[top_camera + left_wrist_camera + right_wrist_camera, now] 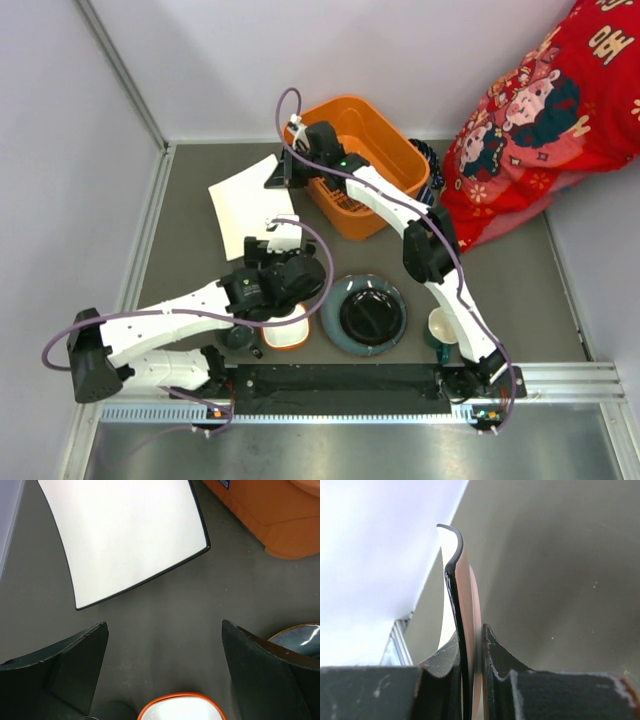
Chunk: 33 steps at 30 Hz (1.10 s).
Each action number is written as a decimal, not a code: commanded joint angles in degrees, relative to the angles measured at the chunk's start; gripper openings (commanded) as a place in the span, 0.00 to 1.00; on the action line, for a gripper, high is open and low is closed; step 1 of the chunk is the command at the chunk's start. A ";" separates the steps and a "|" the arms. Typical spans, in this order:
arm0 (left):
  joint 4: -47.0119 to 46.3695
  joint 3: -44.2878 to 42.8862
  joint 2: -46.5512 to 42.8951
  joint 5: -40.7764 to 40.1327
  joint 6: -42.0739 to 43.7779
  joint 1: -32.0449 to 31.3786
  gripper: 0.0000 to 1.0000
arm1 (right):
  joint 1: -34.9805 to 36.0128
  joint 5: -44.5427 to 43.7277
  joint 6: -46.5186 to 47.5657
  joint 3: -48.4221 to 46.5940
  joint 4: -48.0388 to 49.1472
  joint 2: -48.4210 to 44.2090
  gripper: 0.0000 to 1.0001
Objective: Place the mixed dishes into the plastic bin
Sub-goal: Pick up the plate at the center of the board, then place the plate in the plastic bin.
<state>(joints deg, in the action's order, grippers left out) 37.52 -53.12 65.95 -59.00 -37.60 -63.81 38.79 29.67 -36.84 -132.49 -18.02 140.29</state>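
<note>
Robot laboratory test cell. Plain white partition walls (60, 150) enclose a grey table (190, 270) from 9 to 1 o'clock. A metal rail (560, 380) at 6 o'clock carries a cabled left arm (165, 322) and right arm (440, 290). A red cartoon-print cloth or bag is at 2 o'clock.

glossy white square plate (130, 535), smooth orange plastic bin (270, 515), matt grey table (165, 625)
</note>
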 commanded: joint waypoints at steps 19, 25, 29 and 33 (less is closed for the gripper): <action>-4.73 1.09 -10.14 0.73 3.85 -0.09 0.99 | -14.61 0.57 -8.51 -1.02 11.78 -19.78 0.00; -4.21 2.41 -10.58 1.17 2.72 -0.09 0.99 | -19.88 -2.95 -4.66 1.00 8.62 -23.56 0.00; -4.38 3.11 -10.76 1.52 2.19 0.00 0.99 | -22.43 -5.41 -0.35 2.05 4.24 -26.29 0.00; -4.56 3.90 -10.93 1.87 1.84 0.00 0.99 | -23.58 -9.71 5.80 2.85 -0.15 -29.36 0.00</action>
<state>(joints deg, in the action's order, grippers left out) 35.07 -49.84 56.12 -57.43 -34.87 -63.81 16.29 23.20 -35.38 -128.55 -20.88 120.42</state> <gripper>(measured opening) 0.990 0.109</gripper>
